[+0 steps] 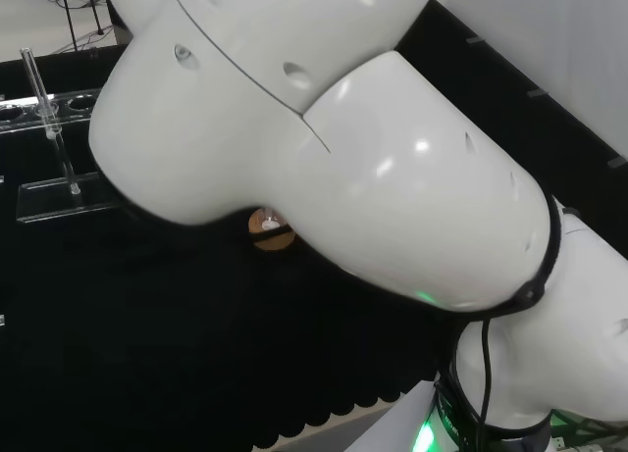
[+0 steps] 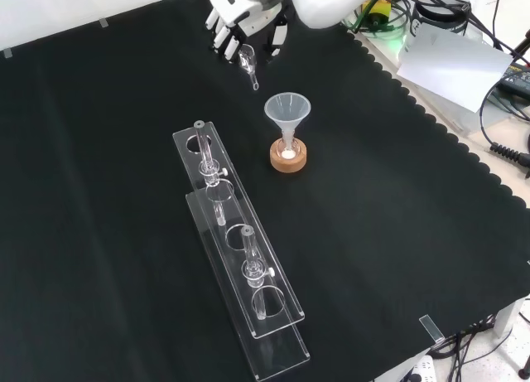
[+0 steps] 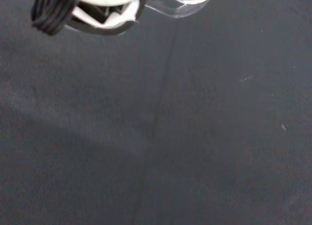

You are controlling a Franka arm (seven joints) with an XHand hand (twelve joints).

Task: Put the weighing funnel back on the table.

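Observation:
In the front view my hand (image 2: 238, 24) reaches in from the top, over the far part of the black cloth. Its fingers and thumb are curled round the weighing funnel (image 2: 248, 60), a small clear scoop whose short stem slants down toward the cloth. The wrist view has the same clear piece (image 3: 181, 2) beside a white part of the hand (image 3: 100, 10), with bare cloth beyond. I cannot tell whether the stem touches the cloth.
The big funnel (image 2: 287, 113) stands in a small flask on a cork ring (image 2: 288, 157), just nearer the front camera than the hand. The cork ring (image 1: 271, 227) peeks from under the arm's link. A long clear rack (image 2: 240, 249) with glass pieces lies nearer still.

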